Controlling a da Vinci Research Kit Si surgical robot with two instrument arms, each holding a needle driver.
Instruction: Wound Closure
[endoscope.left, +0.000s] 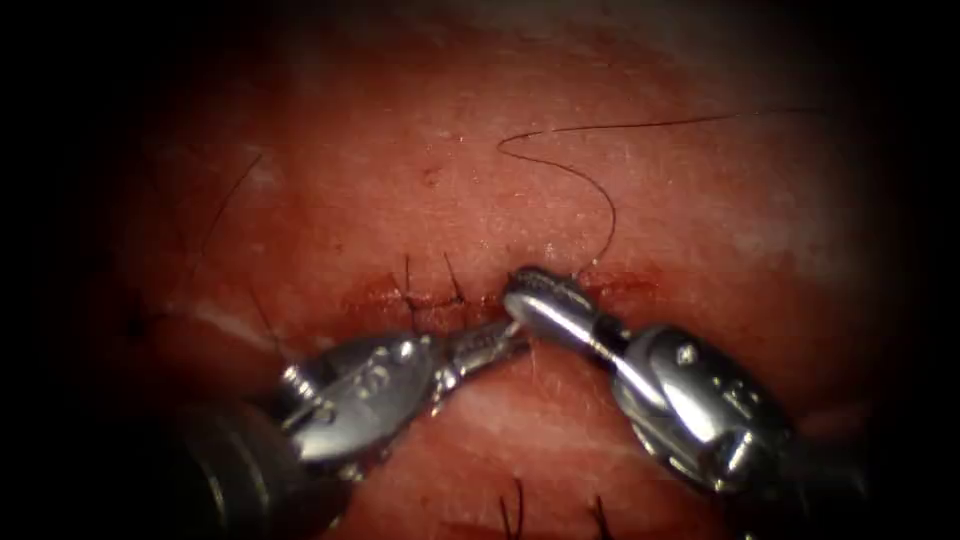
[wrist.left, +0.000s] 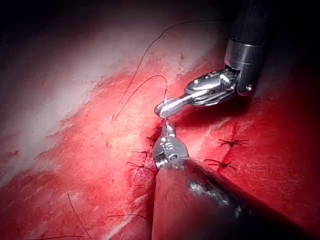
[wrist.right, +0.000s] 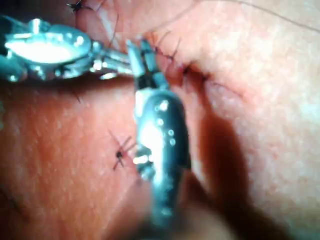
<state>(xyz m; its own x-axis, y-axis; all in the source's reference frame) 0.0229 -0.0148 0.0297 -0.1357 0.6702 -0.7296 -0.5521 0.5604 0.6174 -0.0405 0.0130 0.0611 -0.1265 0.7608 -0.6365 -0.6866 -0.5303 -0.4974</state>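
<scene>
Red, glistening tissue (endoscope.left: 620, 200) spreads across the endoscope view, its cut (endoscope.left: 400, 297) running level through the middle of the frame. Part of that cut is already closed: a stitch (endoscope.left: 430, 295) with short upright thread ends sits at centre-left, and more knotted stitches (wrist.left: 227, 152) show on the tissue in the left wrist view. Judging by the open red line to the right of the centre stitch, closure there is not finished.

From the lower right of the endoscope frame comes the right arm's tool (endoscope.left: 525, 283), its tip down on the cut just right of the finished stitch; its jaws look pressed together, but what they clamp, if anything, I cannot tell. From the lower left comes the left arm's tool (endoscope.left: 505, 338), its tip almost touching the other; whether its jaws are apart or together is not clear.

Dark thread (endoscope.left: 590, 185) rises from the cut at the right tool's tip, loops across the upper centre and trails to the upper right. I cannot make out the needle.
</scene>
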